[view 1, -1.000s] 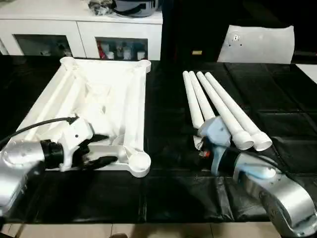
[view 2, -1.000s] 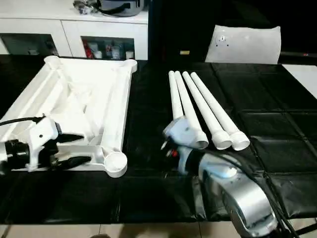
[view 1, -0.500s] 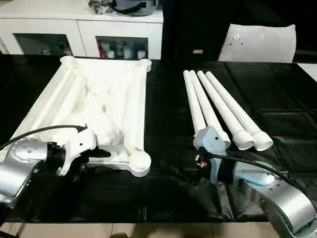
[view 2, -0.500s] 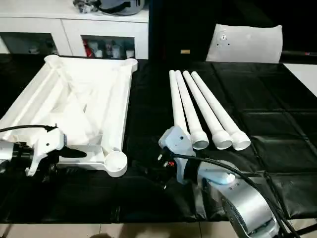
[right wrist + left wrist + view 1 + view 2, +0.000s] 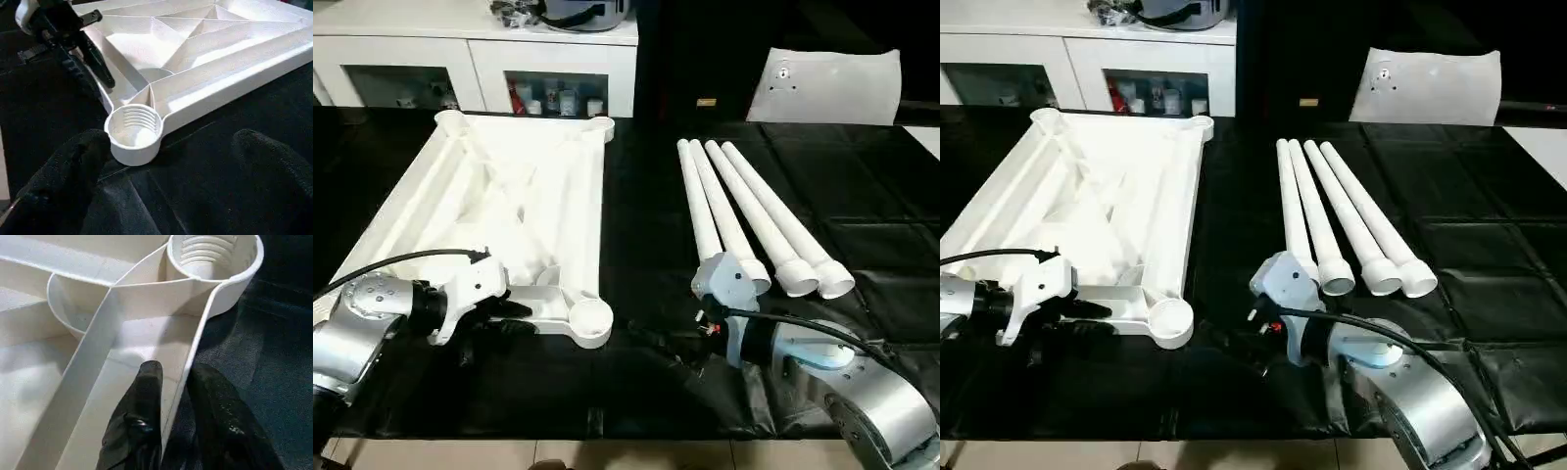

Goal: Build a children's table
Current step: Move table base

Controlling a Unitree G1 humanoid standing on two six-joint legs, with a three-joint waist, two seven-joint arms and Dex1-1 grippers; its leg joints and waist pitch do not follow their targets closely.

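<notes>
The white table top point(image 5: 519, 196) lies ribbed side up on the black cloth, left of centre. Several white tapered legs point(image 5: 744, 211) lie side by side to its right. My left gripper point(image 5: 514, 311) is at the top's near edge. In the left wrist view its fingers point(image 5: 149, 382) pinch the thin rim wall point(image 5: 188, 367), one inside and one outside. My right gripper point(image 5: 171, 161) stands wide open, low over the cloth, just in front of the near right corner socket point(image 5: 134, 129) and apart from it.
A white glass-door cabinet point(image 5: 489, 69) stands behind the table. A flat white sheet with a round fitting point(image 5: 827, 83) leans at the back right. Black cloth point(image 5: 636, 392) covers the table down to its front edge.
My left gripper's fingers have closed onto the near rim of the table top. My right arm has drawn back from the leg ends and turned left toward the corner socket.
</notes>
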